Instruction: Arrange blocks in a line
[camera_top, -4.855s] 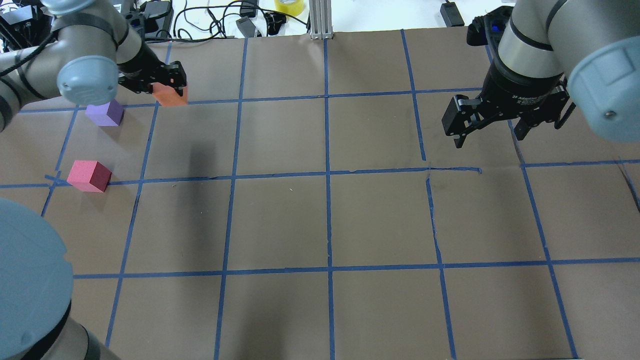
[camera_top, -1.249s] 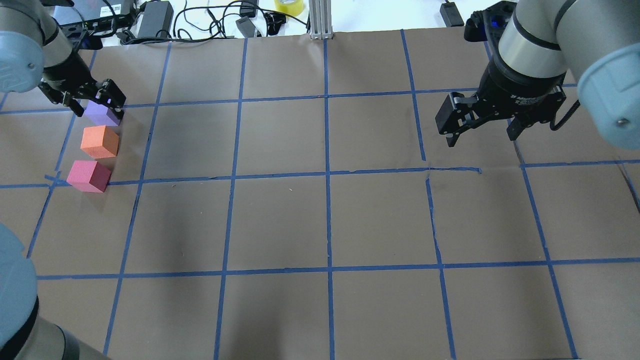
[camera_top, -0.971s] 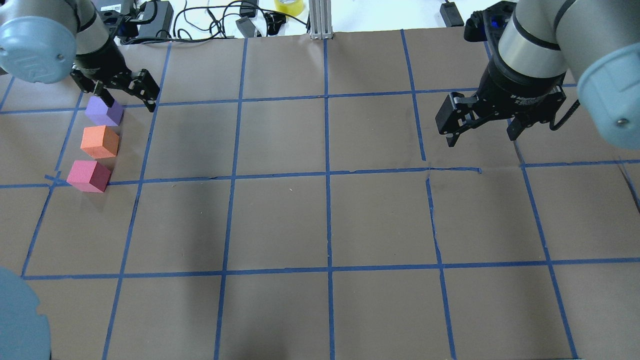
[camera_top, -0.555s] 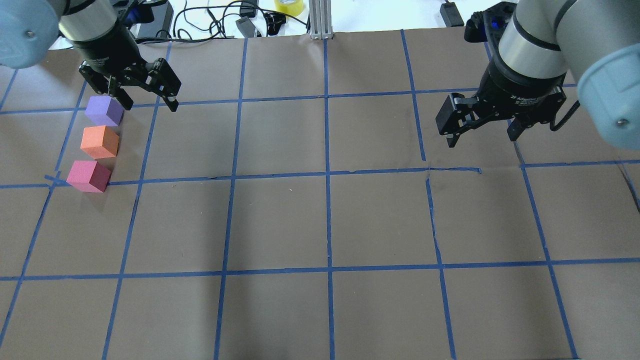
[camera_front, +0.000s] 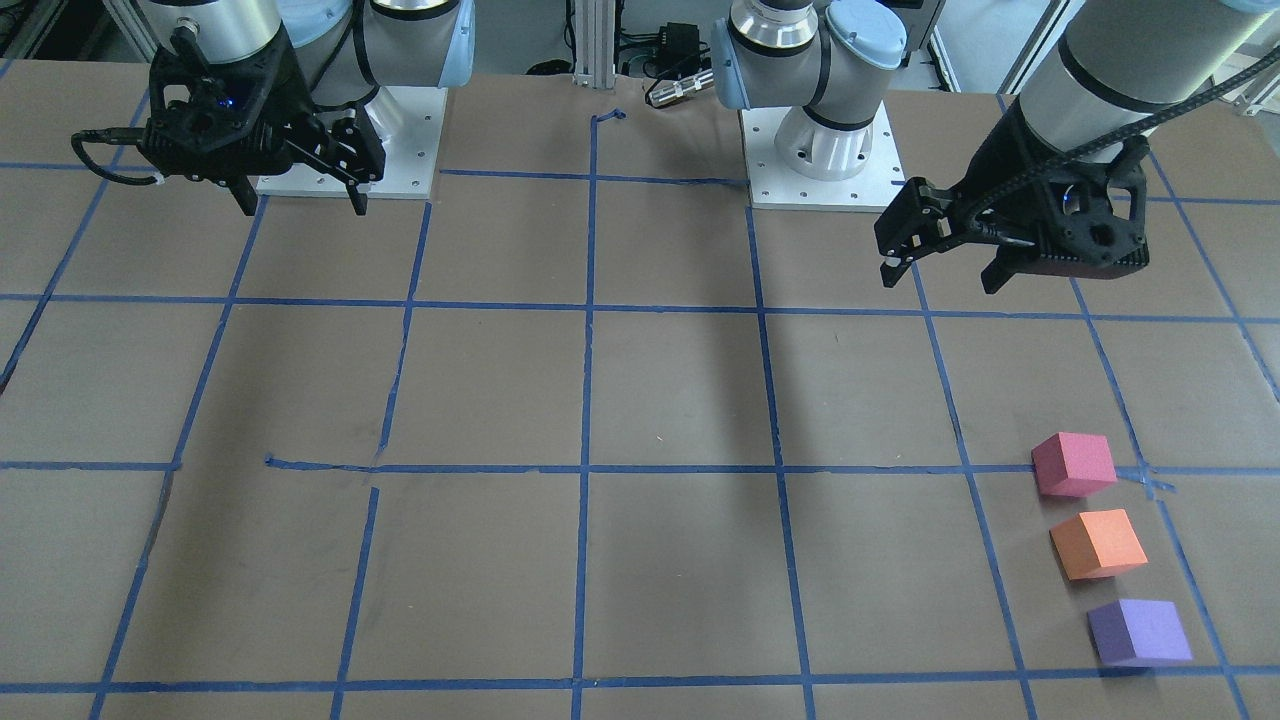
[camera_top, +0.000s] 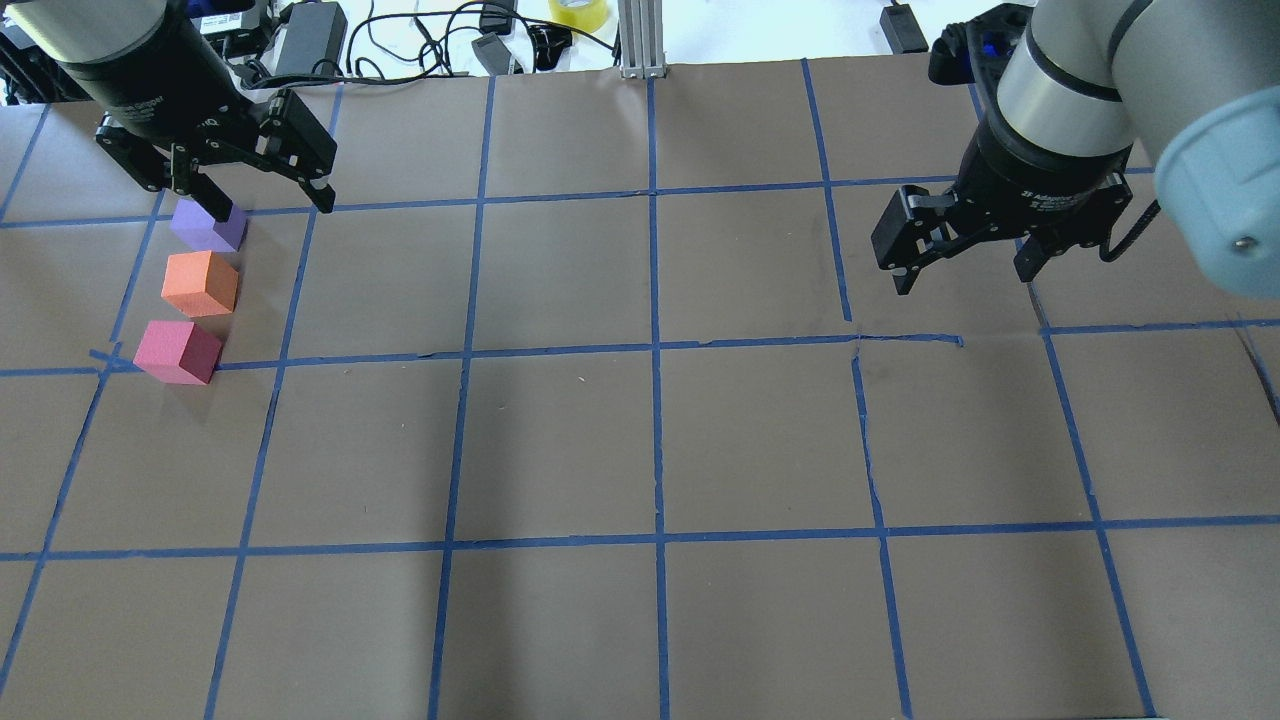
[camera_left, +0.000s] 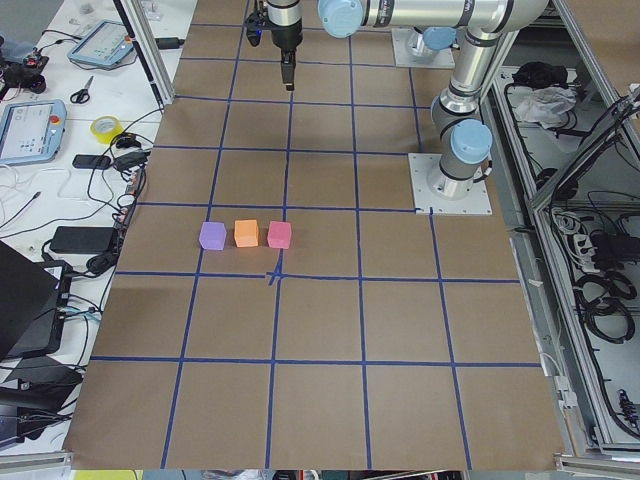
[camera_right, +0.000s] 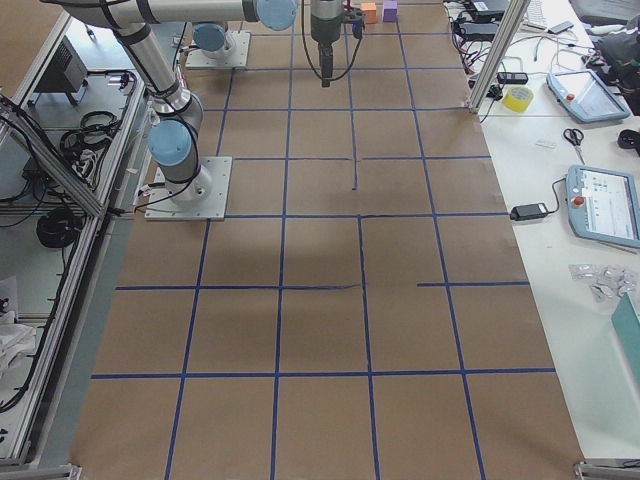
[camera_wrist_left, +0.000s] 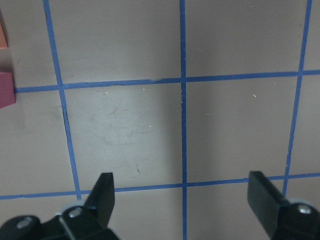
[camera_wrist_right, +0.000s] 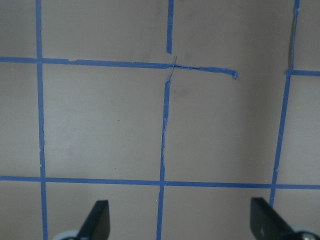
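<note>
Three blocks stand in a short row on the robot's left side of the worktop (camera_top: 560, 440), small gaps between: pinkish-red block (camera_top: 178, 351) nearest the robot, orange block (camera_top: 200, 284) between, purple block (camera_top: 208, 224) farthest. Left jaws hang wide apart, empty, above that side; right jaws likewise, well away.

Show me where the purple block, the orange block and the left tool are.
purple block (camera_front: 1138, 627): exterior front-facing view, on its top face.
orange block (camera_front: 1096, 539): exterior front-facing view, on its top face.
left tool (camera_front: 940, 283): exterior front-facing view, midway between its open fingertips.
</note>
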